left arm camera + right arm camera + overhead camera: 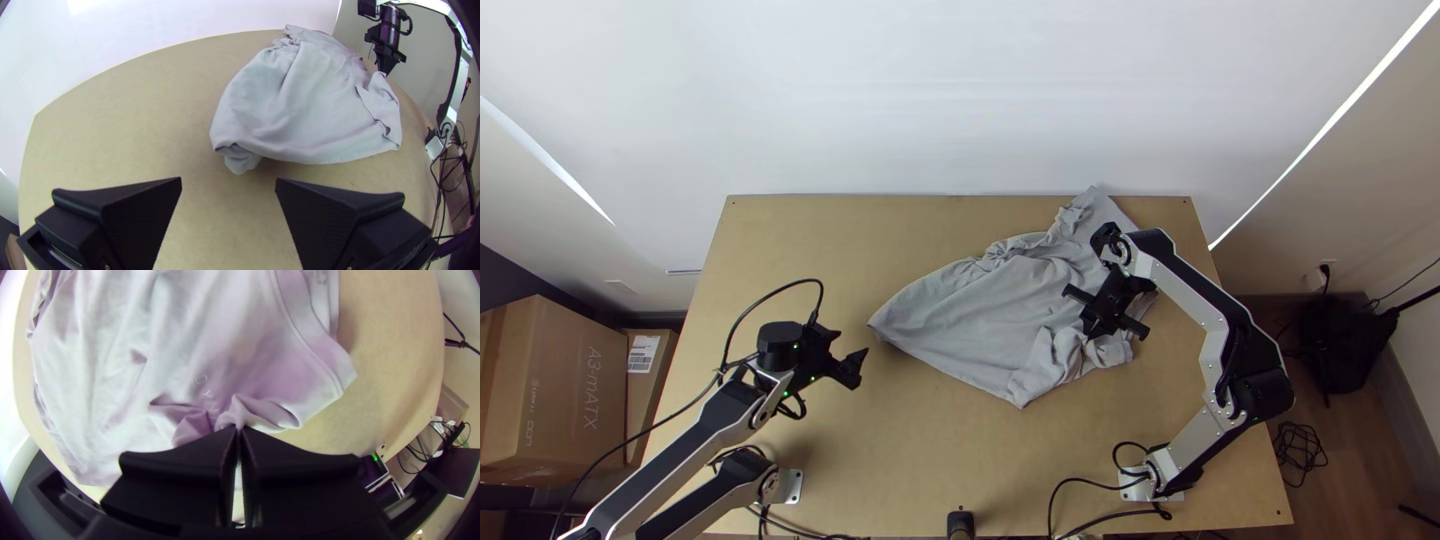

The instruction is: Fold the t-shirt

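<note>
And there's the t-shirt [970,310], rumpled across the worktop [930,450] from the middle to the far right corner! The right claw [238,428] pinches a gathered bit of cloth; the left claw [228,182] is spread and empty, towards the left edge. I count no neat fold, so straightening and all the folding look left to do.

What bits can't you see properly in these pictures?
- The pinched bit of the shirt: right wrist view, hidden by the right end effector.
- The shirt's underside: top view, hidden by its own top layer.
- The end of the shirt's letters: right wrist view, lost in the creases.
- The shirt's far part: right wrist view, cut off by the edge.
- Part of the left arm: top view, cut off by the bottom edge.
</note>
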Tool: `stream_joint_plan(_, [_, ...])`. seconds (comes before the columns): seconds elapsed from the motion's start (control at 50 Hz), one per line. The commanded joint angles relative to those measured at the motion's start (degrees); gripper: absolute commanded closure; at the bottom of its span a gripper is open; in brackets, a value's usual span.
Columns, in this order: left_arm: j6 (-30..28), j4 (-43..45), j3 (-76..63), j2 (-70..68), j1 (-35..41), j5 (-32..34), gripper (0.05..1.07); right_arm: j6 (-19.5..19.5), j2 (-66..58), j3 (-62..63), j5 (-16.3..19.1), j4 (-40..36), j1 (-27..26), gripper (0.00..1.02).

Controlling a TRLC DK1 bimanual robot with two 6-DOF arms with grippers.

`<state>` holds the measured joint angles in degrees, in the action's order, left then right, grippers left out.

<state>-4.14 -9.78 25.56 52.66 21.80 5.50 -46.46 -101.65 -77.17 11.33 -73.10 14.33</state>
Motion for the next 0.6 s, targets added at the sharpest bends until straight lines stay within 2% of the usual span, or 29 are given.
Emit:
stream_joint_plan(0.0, [0.36, 4.51, -3.33, -0.37, 1.49, 0.13, 0.17, -0.56, 1.36, 1.32, -0.52, 0.5, -0.26, 1.0])
stream_joint_plan(0.26, [3.44, 16.55, -6.49, 6.4, 5.36, -3.65, 0.17, -1.0, 1.36, 2.46, -0.52, 1.38, -0.26, 1.0])
stream_joint_plan(0.58, [3.88, 23.93, -5.96, 16.24, 8.7, -6.55, 0.17, -1.18, 1.8, 2.72, -0.43, 1.73, -0.26, 1.0])
